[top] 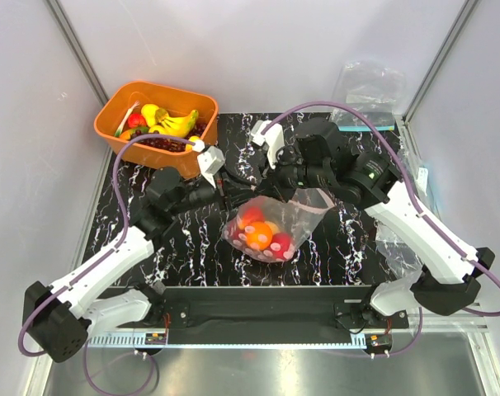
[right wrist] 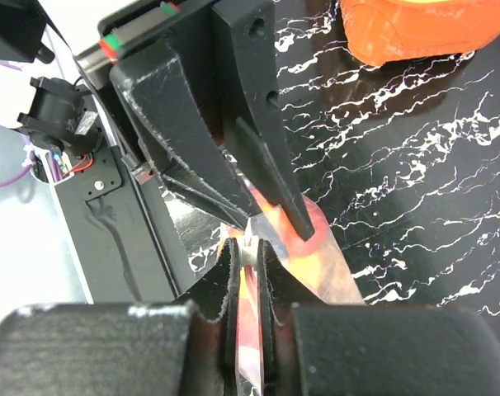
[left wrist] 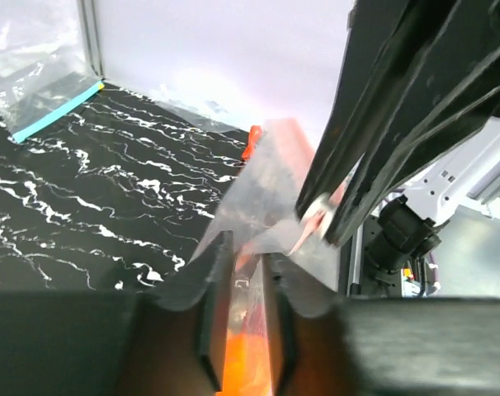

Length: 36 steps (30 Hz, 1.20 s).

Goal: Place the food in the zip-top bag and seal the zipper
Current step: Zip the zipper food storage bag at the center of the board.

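Left fingers [left wrist: 210, 330] are closing on the bag's [top: 304, 210] strip [left wrist: 276, 140] and right fingers pinch it; if mine slip, I reckon the fruit [top: 260, 237] rolls onto the table [top: 353, 243].

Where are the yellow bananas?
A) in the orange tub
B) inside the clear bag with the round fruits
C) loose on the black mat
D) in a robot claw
A: the yellow bananas lie in the orange tub at the far left of the table, well away from both claws.
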Motion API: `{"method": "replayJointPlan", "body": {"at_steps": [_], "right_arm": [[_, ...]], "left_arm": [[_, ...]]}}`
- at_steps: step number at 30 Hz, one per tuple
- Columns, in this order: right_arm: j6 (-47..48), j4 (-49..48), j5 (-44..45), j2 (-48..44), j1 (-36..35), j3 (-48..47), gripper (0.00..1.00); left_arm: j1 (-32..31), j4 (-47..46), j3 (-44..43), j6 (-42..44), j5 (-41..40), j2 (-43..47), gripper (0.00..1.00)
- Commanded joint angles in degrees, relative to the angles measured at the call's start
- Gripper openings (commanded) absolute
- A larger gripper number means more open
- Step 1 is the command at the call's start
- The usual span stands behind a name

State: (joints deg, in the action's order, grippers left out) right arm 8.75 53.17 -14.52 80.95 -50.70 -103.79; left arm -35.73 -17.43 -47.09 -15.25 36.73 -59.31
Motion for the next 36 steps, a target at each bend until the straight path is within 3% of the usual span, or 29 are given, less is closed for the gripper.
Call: {"method": "replayJointPlan", "body": {"at_steps": [1,2,7,9,14,22,23,26,27,36], "right_arm": [[-0.32,-1.22,-2.00,-1.05,-0.54,0.34,0.00],[-0.40,-1.40,-1.74,-1.40,-0.54,1.38,0.00],[-1.63,-3.42,0.63,-3.51,-0.54,5.70,0.00],[-2.16,-4.03,3.53,-4.83,-0.63,7.80,0.00],[-4.71,-5.09,10.03,-7.38,-0.54,12.98,0.00],[-5.15,-6.32,13.56,-8.26,-0.63,14.84,0.00],[-5.06,-6.67,12.17,-8.26,-0.54,14.84,0.00],[-4.71,-7.20,11.10,-7.91,-0.54,13.71,0.00],[-4.62,-7.11,10.75,-7.65,-0.54,13.18,0.00],[-4.54,-5.79,6.61,-6.24,-0.54,8.25,0.00]], "left_arm": [[0.22,-2.52,-4.06,0.04,1.32,-0.46,0.19],[0.22,-2.69,-3.89,-0.13,1.24,-0.20,0.00],[3.46,-3.65,-1.69,-5.74,-3.24,1.04,0.00],[6.62,-6.56,-0.03,-10.41,-1.76,1.30,0.00],[10.32,-7.26,2.09,-12.79,-0.61,2.70,0.00],[10.59,-8.58,1.83,-14.37,4.99,4.20,0.01],[10.50,-8.76,1.22,-14.81,6.06,4.11,0.21],[10.33,-9.72,0.60,-15.34,9.58,3.50,0.49],[10.15,-9.73,0.51,-15.25,10.28,3.24,0.55],[7.25,-7.53,-2.31,-12.35,13.89,0.68,0.62]]}}
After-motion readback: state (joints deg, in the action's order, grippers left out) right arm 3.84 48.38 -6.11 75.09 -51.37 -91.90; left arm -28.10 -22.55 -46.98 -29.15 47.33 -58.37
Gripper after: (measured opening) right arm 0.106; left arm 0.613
